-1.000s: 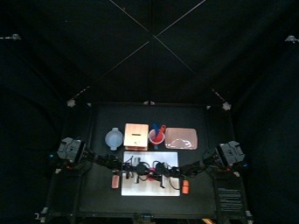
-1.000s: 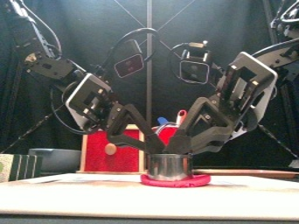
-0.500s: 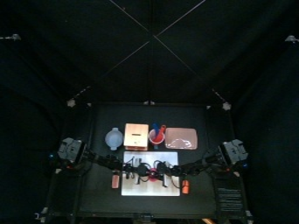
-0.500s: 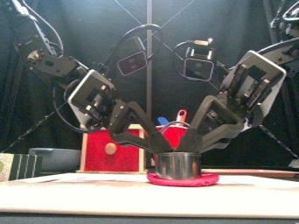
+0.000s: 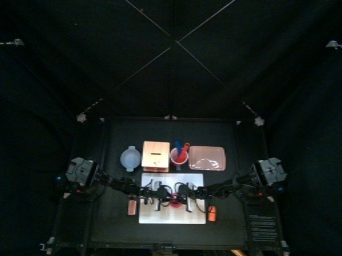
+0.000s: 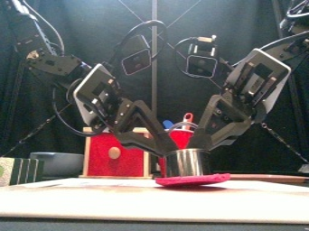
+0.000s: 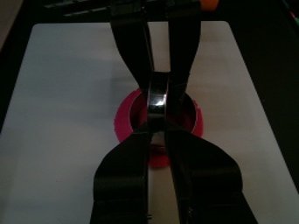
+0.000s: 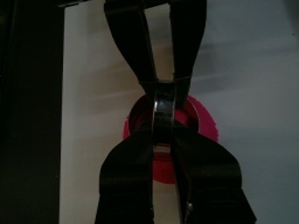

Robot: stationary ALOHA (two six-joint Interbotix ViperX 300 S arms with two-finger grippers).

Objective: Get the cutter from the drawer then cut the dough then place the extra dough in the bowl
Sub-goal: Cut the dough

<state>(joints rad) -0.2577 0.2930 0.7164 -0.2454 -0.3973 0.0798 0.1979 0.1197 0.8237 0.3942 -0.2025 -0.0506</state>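
Observation:
The round metal cutter point(image 6: 189, 162) stands in the red dough disc point(image 6: 193, 180) on the white cutting board point(image 5: 154, 215). My left gripper point(image 6: 171, 155) comes in from the left and my right gripper point(image 6: 204, 153) from the right. Both meet at the cutter. The left wrist view has the left gripper point(image 7: 163, 131) pinched narrow on the cutter's rim point(image 7: 159, 101), over the dough point(image 7: 128, 118). From the right wrist, the right gripper point(image 8: 163, 133) is likewise shut against the cutter point(image 8: 162, 109), dough point(image 8: 201, 127) around it. The dough's right edge looks slightly raised off the board.
Behind the board stand the wooden box with its red drawer front point(image 6: 118, 152), the blue-grey bowl point(image 6: 54, 162) at the left, a red cup with toy knives point(image 6: 183, 126) and the pink tray point(image 5: 207, 157) at the back right.
The cutter and dough have shifted to the right and slightly upward, with both grippers moving along with them.

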